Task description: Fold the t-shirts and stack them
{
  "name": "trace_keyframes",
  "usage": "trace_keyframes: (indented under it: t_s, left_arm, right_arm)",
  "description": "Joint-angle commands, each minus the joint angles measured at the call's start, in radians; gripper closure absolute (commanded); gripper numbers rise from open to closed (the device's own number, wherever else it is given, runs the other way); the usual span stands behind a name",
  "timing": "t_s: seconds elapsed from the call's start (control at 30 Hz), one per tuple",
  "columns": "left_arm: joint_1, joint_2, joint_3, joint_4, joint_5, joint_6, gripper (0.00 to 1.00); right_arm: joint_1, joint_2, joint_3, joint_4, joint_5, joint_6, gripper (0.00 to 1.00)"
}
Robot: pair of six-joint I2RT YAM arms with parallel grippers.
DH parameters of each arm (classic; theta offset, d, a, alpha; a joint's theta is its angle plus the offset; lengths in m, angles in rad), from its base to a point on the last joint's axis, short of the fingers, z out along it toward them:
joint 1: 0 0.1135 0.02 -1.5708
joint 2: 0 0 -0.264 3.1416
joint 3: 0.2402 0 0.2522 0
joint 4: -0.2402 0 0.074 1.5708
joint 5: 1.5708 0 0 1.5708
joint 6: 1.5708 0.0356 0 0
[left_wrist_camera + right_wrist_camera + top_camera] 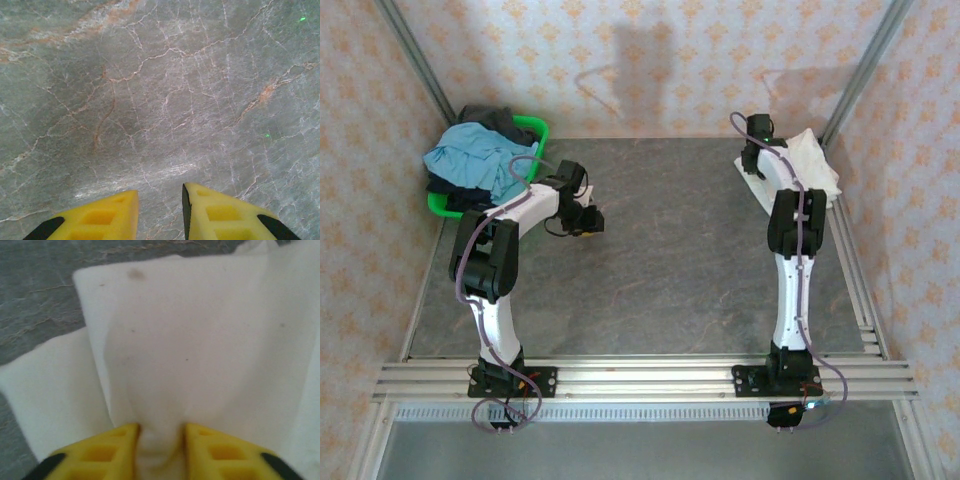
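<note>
Folded cream t-shirts [815, 162] lie in a pile at the far right of the table. In the right wrist view the top t-shirt [200, 340] is a smooth folded panel, with another cream layer [50, 390] under it at the left. My right gripper [160, 432] is closing on a bunched fold of that top t-shirt, the cloth bulging between the yellow fingers [215, 450]. My left gripper [160, 197] hangs open over bare grey marble table [150, 100], with nothing between its fingers. It sits left of centre [588, 222], far from the pile.
A green basket [536, 130] at the far left corner holds a light blue garment [470, 160] and a dark one [495, 118]. The right arm's wrist [757, 128] is by the back wall. Metal rails [640, 378] line the near edge.
</note>
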Motion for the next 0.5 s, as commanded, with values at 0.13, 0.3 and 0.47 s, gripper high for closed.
trace_keyframes:
  t_s: [0.13,0.3,0.47]
  left_arm:
    - [0.013,-0.008,-0.009,-0.009,0.004,0.022,0.71]
    - [0.012,-0.008,-0.011,-0.007,0.004,0.022,0.70]
    - [0.013,-0.003,-0.009,-0.005,0.009,0.025,0.71]
  right_arm:
    - [0.005,-0.101,-0.041,-0.010,0.043,0.016,1.00]
    - [0.006,-0.267,-0.224,0.132,0.034,0.011,1.00]
    - [0.004,-0.412,-0.450,0.311,0.003,-0.004,1.00]
